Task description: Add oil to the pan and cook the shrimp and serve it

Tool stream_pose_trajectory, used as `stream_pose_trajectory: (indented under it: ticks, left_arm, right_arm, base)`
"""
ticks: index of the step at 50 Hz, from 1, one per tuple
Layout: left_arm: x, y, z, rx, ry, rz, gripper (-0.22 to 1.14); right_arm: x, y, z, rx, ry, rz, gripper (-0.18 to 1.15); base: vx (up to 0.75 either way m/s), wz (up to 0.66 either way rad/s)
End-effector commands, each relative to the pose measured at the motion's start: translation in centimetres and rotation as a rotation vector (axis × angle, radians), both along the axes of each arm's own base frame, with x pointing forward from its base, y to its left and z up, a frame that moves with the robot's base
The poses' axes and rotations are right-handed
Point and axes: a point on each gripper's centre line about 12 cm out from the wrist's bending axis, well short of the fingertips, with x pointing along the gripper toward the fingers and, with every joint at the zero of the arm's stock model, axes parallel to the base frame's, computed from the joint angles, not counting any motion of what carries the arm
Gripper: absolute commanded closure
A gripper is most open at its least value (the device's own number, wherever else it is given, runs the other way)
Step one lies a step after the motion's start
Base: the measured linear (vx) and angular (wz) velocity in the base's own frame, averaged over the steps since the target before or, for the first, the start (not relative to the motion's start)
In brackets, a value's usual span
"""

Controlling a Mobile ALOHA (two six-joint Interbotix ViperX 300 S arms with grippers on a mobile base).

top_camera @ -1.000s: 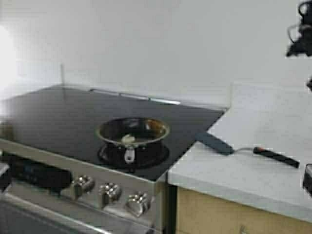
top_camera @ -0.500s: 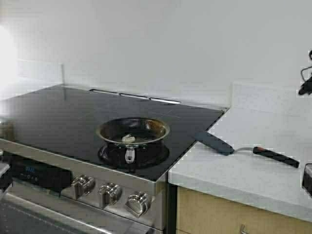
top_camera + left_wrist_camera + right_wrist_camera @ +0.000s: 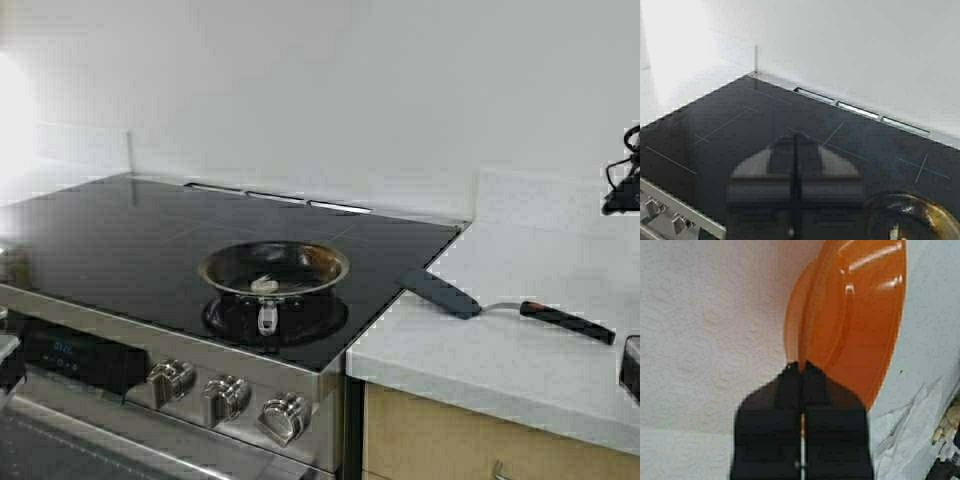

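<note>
Your left gripper [image 3: 795,145] hangs in front of the black cooktop [image 3: 120,240] with its jaws pressed together on nothing, idle away from the pan [image 3: 273,268], which sits on a burner with the shrimp [image 3: 264,285] lying inside near the handle side, placed to cook. Past the spatula [image 3: 500,305] waiting on the white worktop [image 3: 520,350], your right gripper [image 3: 801,371] pinches the rim of the orange bowl [image 3: 860,315], tilted on edge, likely fetched for serving; no oil jug is in view

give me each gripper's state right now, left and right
Left gripper: shut, holding nothing, hovering in front of the black glass stovetop.
Right gripper: shut on the rim of the shiny orange plastic bowl.
</note>
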Motion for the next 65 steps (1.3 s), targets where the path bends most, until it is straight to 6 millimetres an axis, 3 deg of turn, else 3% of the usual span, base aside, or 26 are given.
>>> stream_pose_trajectory:
  ticks: [1,7,11,20,24,37,65]
  left_arm:
    - [0.2,0.0,0.5,0.001,-0.011,0.002,0.89]
    - [0.2,0.0,0.4,0.001,-0.009,0.002,0.89]
    - [0.2,0.0,0.4,0.000,-0.008,0.002,0.89]
    - [0.2,0.0,0.5,-0.002,-0.011,0.001,0.89]
    - [0.2,0.0,0.5,-0.003,-0.011,0.002,0.89]
    - [0.2,0.0,0.5,-0.003,-0.011,0.002,0.89]
    - [0.2,0.0,0.5,-0.005,-0.011,0.002,0.89]
  right_arm:
    - [0.7,-0.2,1.2,-0.009,-0.034,-0.002,0.91]
    - [0.7,-0.3,1.3,-0.004,-0.048,-0.018,0.87]
    - [1.0,-0.2,1.5,0.006,-0.062,-0.013,0.75]
    - [1.6,0.0,2.5,0.039,-0.094,-0.032,0.11]
    - [1.8,0.1,2.9,0.058,-0.101,-0.044,-0.05]
    - [2.6,0.9,4.7,0.144,-0.148,-0.012,-0.05]
    - [1.7,0.5,4.7,0.205,-0.100,0.017,-0.05]
  base:
    - [0.00,0.00]
    - [0.00,0.00]
    - [0.00,0.00]
    - [0.00,0.00]
    - [0.00,0.00]
    - [0.00,0.00]
    - [0.00,0.00]
